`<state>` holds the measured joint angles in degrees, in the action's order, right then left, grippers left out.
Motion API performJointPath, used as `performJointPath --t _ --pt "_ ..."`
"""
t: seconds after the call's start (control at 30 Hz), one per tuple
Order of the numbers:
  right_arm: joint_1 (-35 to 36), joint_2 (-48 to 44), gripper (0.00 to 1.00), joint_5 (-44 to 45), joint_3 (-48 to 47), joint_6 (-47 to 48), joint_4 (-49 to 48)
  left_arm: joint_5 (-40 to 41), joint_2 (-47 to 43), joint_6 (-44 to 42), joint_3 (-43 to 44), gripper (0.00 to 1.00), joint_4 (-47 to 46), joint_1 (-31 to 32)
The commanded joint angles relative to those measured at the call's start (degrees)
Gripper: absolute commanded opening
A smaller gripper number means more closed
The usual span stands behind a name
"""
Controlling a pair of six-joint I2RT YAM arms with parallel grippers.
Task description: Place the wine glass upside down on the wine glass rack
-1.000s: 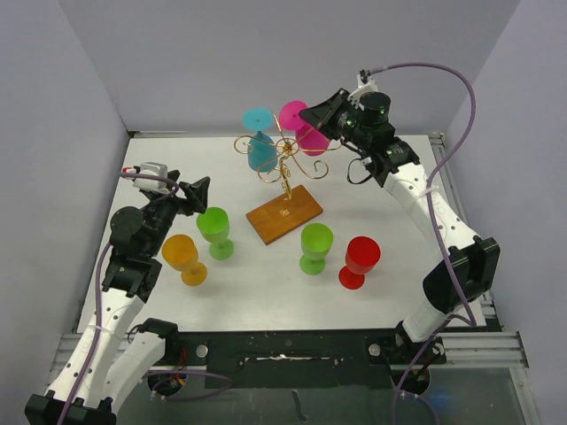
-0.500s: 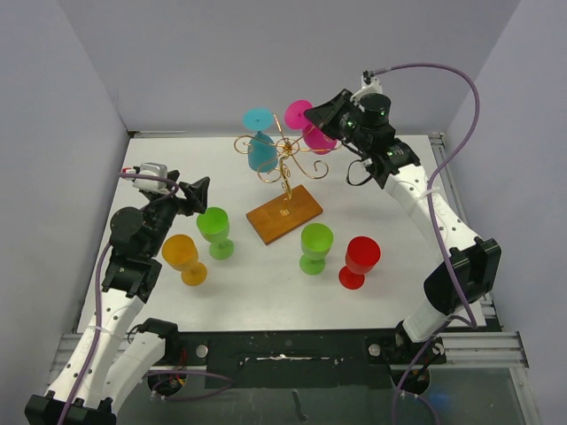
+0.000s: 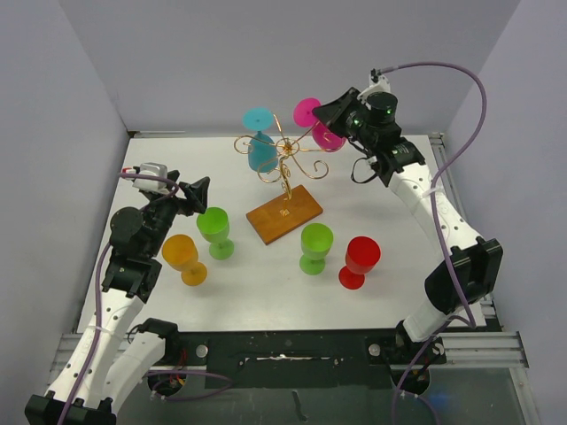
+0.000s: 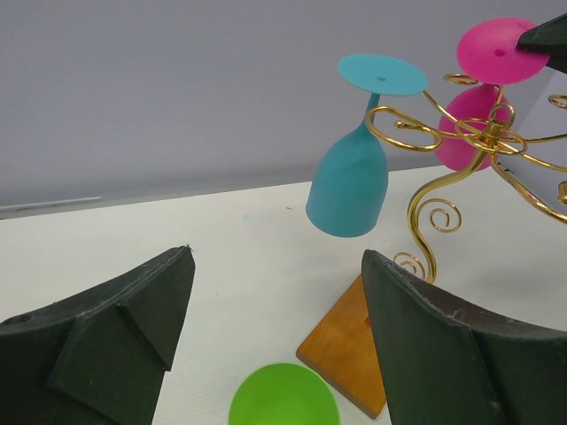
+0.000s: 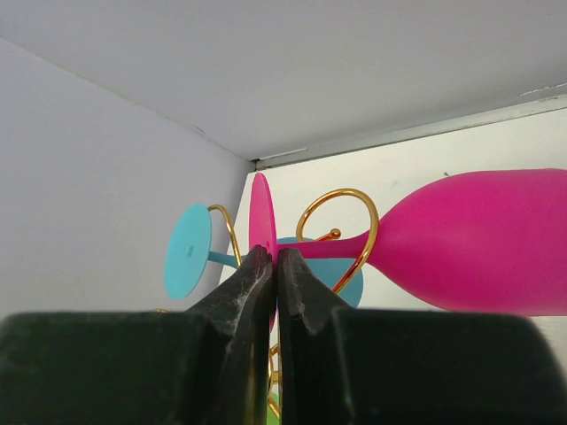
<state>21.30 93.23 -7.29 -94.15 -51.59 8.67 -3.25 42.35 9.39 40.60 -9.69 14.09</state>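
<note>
The gold wire wine glass rack [image 3: 285,159] stands on its brown wooden base [image 3: 283,213] at mid-table. A teal glass [image 3: 260,149] hangs upside down on it. My right gripper [image 3: 324,113] is shut on the round foot of a pink wine glass [image 3: 330,136], held upside down at the rack's right side. In the right wrist view my gripper [image 5: 276,257] pinches the foot's edge, and a gold scroll arm [image 5: 354,197] curls round the pink glass's [image 5: 478,243] stem. My left gripper [image 3: 197,197] is open and empty just above a light green glass [image 3: 213,227].
An orange glass [image 3: 183,258], a second green glass [image 3: 315,246] and a red glass [image 3: 361,259] stand upright in front of the rack. Grey walls close in the left, back and right sides. The left wrist view shows the rack [image 4: 483,133] and teal glass [image 4: 350,186] ahead.
My right gripper has carried the pink glass a little to the right, outward from the rack's centre. The left arm has not moved.
</note>
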Motion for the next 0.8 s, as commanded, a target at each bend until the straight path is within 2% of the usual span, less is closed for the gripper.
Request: performJointPath --t 0.0,0.77 --pt "-1.5 -1.6 0.03 -0.9 -2.1 1.1 -3.0 0.3 -0.3 -0.3 0.1 0.75 -3.7 -0.3" --pt "-5.3 8.2 0.08 -12.3 -12.0 3.3 -0.1 0.5 -0.2 -0.9 0.2 0.75 -3.5 -0.3"
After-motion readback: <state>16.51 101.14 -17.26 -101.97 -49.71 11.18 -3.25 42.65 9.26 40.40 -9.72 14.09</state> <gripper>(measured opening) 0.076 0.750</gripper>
